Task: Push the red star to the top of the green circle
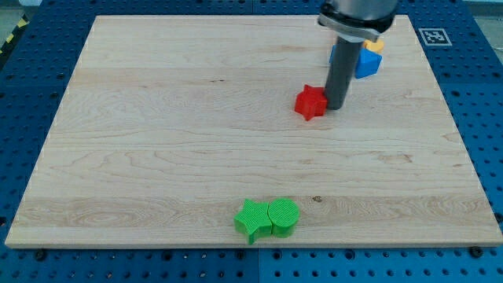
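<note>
So the desk (157,118) is a big wooden board on a blue pegboard, mostly bare. No hand on this rig, just a rod, so nothing to open or close. My tip (336,107) sits right against the red star (310,103), on its right side as the view goes.

The green circle (284,217) is way down near the view's bottom edge, touching a green star (251,221) on its left. So the red star is well apart from where it needs to be, which is just above the circle.

My take: from here a push only goes leftward, which overshoots. I'd swing round to the star's upper right and shove it down and a bit left, with small corrections since stars like to spin off the rod. Stop short so I don't knock the circle.

Blue block (366,64) and a yellow one (374,45) sit behind the rod, shapes unclear.

Only marking: a black-and-white tag (431,36) in the top right corner, no readable text.
</note>
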You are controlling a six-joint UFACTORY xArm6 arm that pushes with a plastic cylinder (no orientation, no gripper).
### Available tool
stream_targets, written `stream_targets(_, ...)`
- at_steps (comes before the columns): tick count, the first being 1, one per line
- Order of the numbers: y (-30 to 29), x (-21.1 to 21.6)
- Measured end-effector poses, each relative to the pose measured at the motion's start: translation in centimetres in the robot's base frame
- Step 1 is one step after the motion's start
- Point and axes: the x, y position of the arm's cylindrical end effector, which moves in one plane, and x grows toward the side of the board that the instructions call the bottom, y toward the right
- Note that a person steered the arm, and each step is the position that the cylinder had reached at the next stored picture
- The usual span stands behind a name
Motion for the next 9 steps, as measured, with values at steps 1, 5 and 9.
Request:
stream_targets(1, -3.8, 0.0)
stream_targets(5, -5.0, -3.7)
stream_targets(9, -7.9, 1.3)
